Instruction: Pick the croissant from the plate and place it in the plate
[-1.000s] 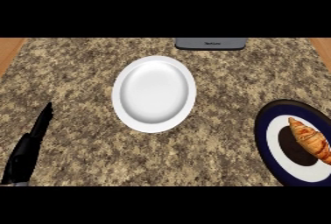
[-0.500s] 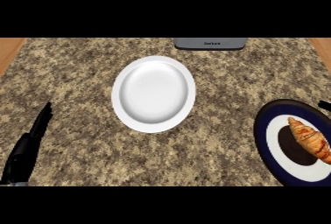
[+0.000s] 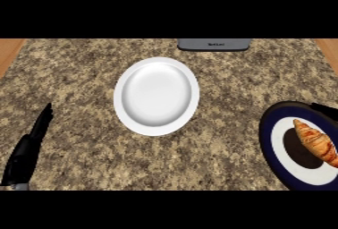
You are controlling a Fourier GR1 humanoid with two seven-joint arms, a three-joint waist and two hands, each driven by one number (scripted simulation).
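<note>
Right of the white plate [image 3: 156, 96], well apart, croissant [image 3: 317, 142] on dark plate [image 3: 276, 125]; right hand [image 3: 323, 108], state untellable, beside it. Left hand [image 3: 30, 147] released, at left.

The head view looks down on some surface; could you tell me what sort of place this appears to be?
Most likely a kitchen counter: a speckled granite-like countertop carries a white plate and a dark-rimmed plate holding a croissant, with a grey appliance at the far edge.
</note>
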